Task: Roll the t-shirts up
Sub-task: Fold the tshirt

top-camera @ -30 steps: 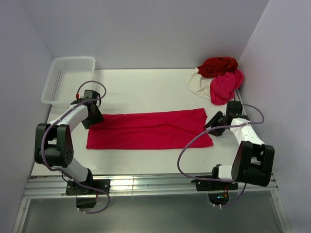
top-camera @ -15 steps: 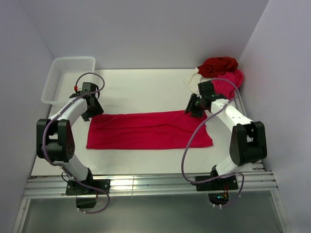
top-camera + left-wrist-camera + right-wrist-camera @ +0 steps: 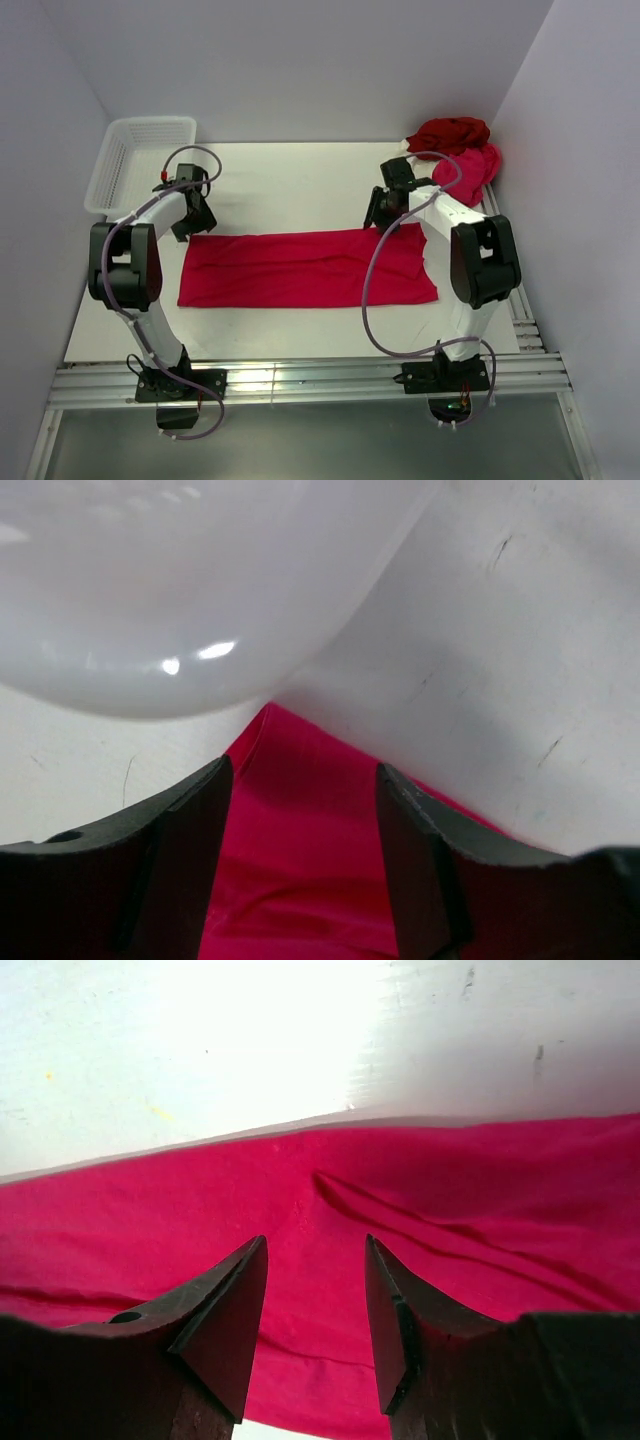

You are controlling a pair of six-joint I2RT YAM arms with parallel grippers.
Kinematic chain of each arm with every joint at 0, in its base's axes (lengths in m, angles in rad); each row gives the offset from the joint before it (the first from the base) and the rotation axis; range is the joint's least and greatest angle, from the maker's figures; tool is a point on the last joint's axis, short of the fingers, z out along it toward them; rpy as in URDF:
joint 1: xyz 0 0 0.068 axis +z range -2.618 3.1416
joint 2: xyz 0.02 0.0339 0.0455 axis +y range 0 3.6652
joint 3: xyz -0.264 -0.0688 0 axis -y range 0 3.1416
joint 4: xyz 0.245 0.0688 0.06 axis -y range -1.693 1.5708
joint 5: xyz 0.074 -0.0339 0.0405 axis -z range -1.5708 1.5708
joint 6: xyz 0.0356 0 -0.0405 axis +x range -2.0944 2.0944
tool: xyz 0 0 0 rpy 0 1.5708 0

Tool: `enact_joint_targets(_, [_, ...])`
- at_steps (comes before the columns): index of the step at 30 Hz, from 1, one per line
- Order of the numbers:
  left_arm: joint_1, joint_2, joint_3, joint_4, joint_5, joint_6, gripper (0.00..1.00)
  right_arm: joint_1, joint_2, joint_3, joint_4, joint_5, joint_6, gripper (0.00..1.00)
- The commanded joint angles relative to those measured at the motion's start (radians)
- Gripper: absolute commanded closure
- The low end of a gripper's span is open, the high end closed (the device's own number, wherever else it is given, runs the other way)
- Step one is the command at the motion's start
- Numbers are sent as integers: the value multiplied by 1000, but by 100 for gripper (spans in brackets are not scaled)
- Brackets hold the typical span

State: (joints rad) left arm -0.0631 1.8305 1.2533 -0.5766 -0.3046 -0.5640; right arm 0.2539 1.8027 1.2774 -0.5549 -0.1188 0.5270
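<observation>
1. Swinging inward since a second ago, the right claw (image 3: 315,1243) hangs spread, the red t-shirt (image 3: 300,268) showing its far edge beneath it.
2. Left claw (image 3: 300,770), spread, has shifted back; the shirt's corner lies beneath it.

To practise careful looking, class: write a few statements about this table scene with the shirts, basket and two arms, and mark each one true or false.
1. The red shirt lies flat in a long strip on the table. True.
2. The basket holds a rolled shirt. False: nothing shows inside it.
3. The left tool and the right tool both stand open. True.
4. The pile of spare shirts sits in the far left corner. False: it sits in the far right corner.
</observation>
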Motion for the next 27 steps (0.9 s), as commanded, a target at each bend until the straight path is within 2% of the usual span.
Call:
enact_joint_targets(1, [2, 26, 52, 31, -30, 10, 37, 18, 46, 56, -14, 41, 18, 49])
enact_joint_targets(3, [2, 48, 60, 37, -37, 15, 42, 19, 67, 77, -33, 59, 19, 49])
enact_joint_targets(6, [2, 75, 58, 46, -47, 16, 56, 24, 96, 100, -57, 93, 8, 49])
enact_joint_targets(7, [2, 81, 58, 47, -57, 16, 65, 27, 99, 100, -54, 100, -1, 49])
enact_joint_targets(9, [2, 95, 61, 52, -68, 23, 76, 28, 104, 99, -45, 99, -16, 49])
enact_joint_targets(10, [2, 101, 63, 52, -80, 24, 85, 28, 116, 106, -49, 102, -19, 49])
enact_joint_targets(13, [3, 107, 72, 44, -103, 27, 99, 31, 135, 114, -48, 97, -27, 51])
enact_joint_targets(16, [11, 99, 77, 44, -108, 26, 99, 33, 139, 123, -46, 94, -28, 59])
enact_joint_targets(17, [11, 95, 80, 43, -110, 26, 99, 35, 141, 126, -48, 91, -30, 66])
enact_joint_targets(22, [19, 105, 116, 20, -116, 24, 99, 39, 139, 148, -59, 73, -47, 90])
enact_joint_targets(23, [19, 105, 121, 17, -117, 24, 100, 39, 135, 148, -60, 68, -51, 99])
enact_joint_targets(27, [19, 104, 132, 11, -113, 24, 100, 42, 103, 139, -69, 28, -71, 100])
